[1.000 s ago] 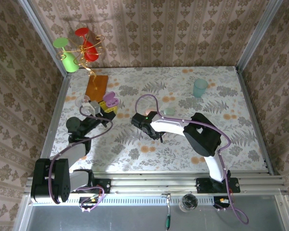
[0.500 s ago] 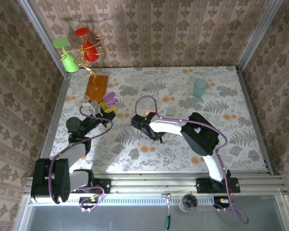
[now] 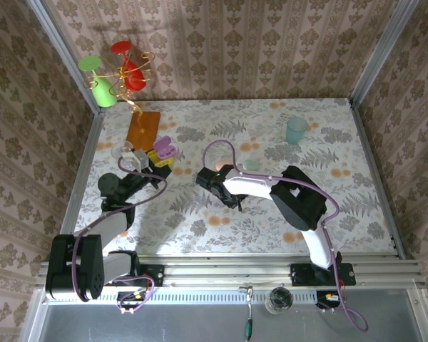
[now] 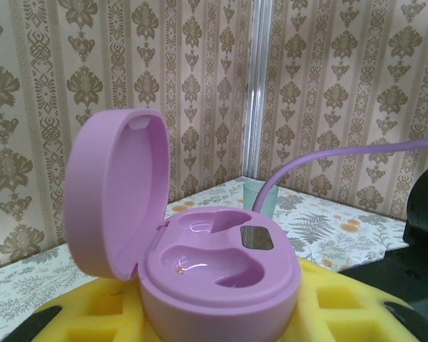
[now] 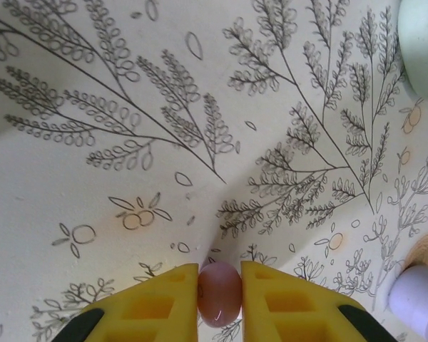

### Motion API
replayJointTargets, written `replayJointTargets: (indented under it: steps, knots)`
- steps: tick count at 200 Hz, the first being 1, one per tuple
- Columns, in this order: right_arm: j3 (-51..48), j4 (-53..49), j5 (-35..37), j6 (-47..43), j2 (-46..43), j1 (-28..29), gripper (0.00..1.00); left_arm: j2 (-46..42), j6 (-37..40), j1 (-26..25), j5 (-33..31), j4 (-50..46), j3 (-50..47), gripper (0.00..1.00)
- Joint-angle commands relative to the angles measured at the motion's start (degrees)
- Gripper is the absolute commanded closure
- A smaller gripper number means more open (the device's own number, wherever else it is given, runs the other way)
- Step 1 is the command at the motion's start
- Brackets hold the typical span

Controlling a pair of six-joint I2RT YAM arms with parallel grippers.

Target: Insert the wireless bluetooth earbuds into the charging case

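Scene is lit brightly and evenly from above. Soft shadows are cast beside the arms on the table (image 3: 342,135). Glare spots are seen on the lilac case (image 4: 221,263) and the pink earbud (image 5: 219,292). Yellow fingers (image 5: 157,303) close to the lens are rendered soft.

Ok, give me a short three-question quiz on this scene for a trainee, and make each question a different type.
1. True or false: the lilac charging case has its lid shut.
2. Multiple choice: what sits between the fingers of the right pincer? A) a pink earbud B) a coin C) a key
3. Fill in: both earbud wells of the case are ___.

Key: 1 false, the lid stands open. 2 A. 3 empty.
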Motion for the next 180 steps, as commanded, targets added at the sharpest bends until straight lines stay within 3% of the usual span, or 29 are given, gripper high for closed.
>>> replayJointTargets:
  steps: [1, 27, 61, 84, 136, 180]
  knots:
    - [-2.73, 2.64, -4.79, 2.86, -6.84, -2.38, 0.79, 0.07, -0.34, -0.11, 0.99, 2.3, 0.45, 0.64]
    - [-8.18, 8.78, -14.18, 5.93, -14.41, -6.53, 0.79, 0.85, 1.17, -2.27, 0.43, 1.51, 1.32, 0.64]
    - [-17.15, 20.64, -34.49, 12.94, -24.6, -14.67, 0.77, 2.9, 2.68, -5.83, -0.68, 0.92, 3.25, 0.64]
    - [-20.76, 25.65, -43.59, 16.8, -29.26, -18.96, 0.77, 4.46, 4.02, -8.61, -1.23, 0.42, 4.64, 0.64]
    - [-27.27, 38.34, -58.6, 27.47, -36.63, -25.48, 0.77, 8.34, 7.09, -14.08, -3.18, -0.25, 6.89, 0.64]
    - [-27.97, 42.95, -63.6, 32.38, -41.22, -26.2, 0.77, 11.75, 7.91, -16.99, -4.1, 1.21, 8.44, 0.64]
